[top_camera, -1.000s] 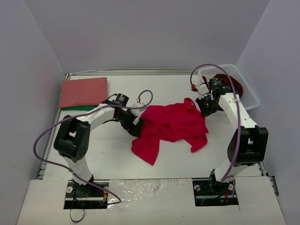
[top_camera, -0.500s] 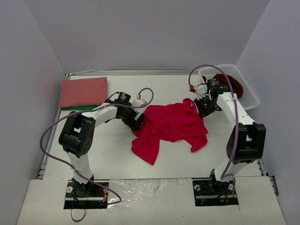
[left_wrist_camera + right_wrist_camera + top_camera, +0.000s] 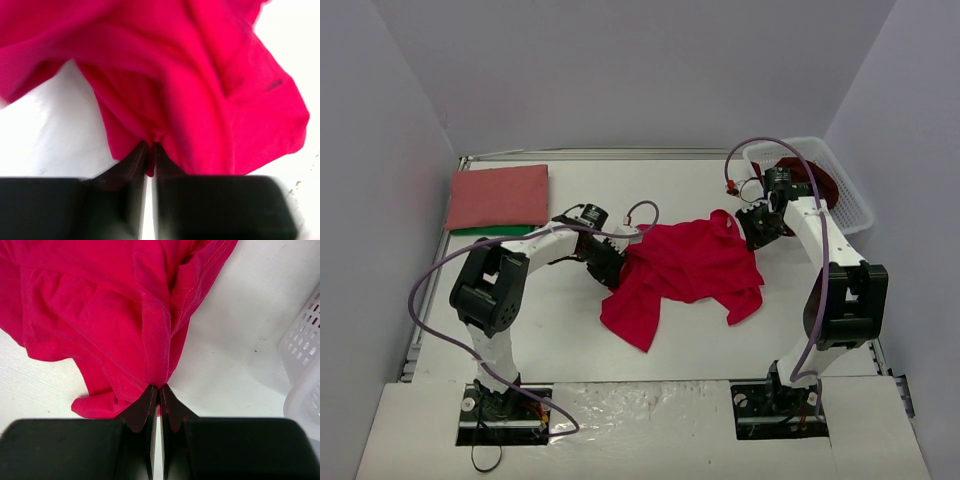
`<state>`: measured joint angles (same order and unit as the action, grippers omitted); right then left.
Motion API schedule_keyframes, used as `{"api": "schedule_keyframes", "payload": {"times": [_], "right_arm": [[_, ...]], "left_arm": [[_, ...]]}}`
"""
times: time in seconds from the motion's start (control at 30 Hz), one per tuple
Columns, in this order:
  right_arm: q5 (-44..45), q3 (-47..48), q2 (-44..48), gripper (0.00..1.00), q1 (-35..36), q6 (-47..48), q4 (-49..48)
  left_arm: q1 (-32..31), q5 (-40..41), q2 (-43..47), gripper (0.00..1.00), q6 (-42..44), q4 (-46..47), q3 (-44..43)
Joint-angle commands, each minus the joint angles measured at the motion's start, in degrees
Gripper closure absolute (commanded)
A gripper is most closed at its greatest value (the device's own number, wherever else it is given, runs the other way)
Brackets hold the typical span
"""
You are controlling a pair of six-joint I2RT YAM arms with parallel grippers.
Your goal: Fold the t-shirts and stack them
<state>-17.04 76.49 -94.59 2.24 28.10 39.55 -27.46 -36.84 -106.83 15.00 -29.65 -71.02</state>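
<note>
A bright crimson t-shirt (image 3: pixel 685 265) lies crumpled in the middle of the table, filling the left wrist view (image 3: pixel 200 90) and the right wrist view (image 3: pixel 110 310). My left gripper (image 3: pixel 617 262) pinches a fold at the shirt's left edge, its jaws nearly together on the cloth (image 3: pixel 151 150). At the shirt's upper right corner my right gripper (image 3: pixel 752 228) is shut on a hemmed edge (image 3: pixel 159 389). A dull salmon-red t-shirt (image 3: pixel 500 195) lies folded flat at the back left. A dark maroon t-shirt (image 3: pixel 810 178) sits bunched in the basket.
The white lattice basket (image 3: pixel 850 205) stands at the back right, and its wall (image 3: pixel 305 355) shows beside my right gripper. A green edge (image 3: pixel 485 230) shows under the folded salmon-red shirt. Grey walls close in the table on three sides.
My left gripper has moved right onto the crimson shirt's left edge and closed on it from wide open. The right gripper has kept its grip in place.
</note>
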Motion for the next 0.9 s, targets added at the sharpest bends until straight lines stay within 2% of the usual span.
{"api": "schedule_keyframes", "payload": {"times": [0.0,0.1,0.23,0.37,0.47,0.6,0.87], "right_arm": [[-0.72,-0.81,1.42,1.00,-0.57,-0.59,0.88],[-0.54,-1.52,2.21,1.00,-0.75,-0.50,0.79],[-0.02,-1.96,3.62,1.00,-1.27,-0.24,0.79],[0.08,-1.96,5.28,1.00,-1.98,0.20,0.88],[0.43,-2.04,6.08,1.00,-3.99,0.73,1.06],[0.51,-2.13,6.52,1.00,-4.70,1.17,1.06],[0.43,-1.61,5.29,1.00,-4.79,1.08,0.97]], "left_arm": [[-3.73,0.70,0.83,0.97,0.38,-1.73,0.97],[-4.09,2.64,1.00,0.98,0.81,-2.51,0.37],[-2.34,9.05,3.81,0.97,3.53,-6.72,-2.97],[2.93,15.21,8.64,0.98,6.61,-12.00,-7.54],[8.11,16.18,11.81,0.98,9.33,-16.75,-10.36],[13.12,17.76,16.29,0.98,12.32,-19.39,-10.19],[15.33,19.96,18.32,0.97,14.09,-19.49,-6.50]]}}
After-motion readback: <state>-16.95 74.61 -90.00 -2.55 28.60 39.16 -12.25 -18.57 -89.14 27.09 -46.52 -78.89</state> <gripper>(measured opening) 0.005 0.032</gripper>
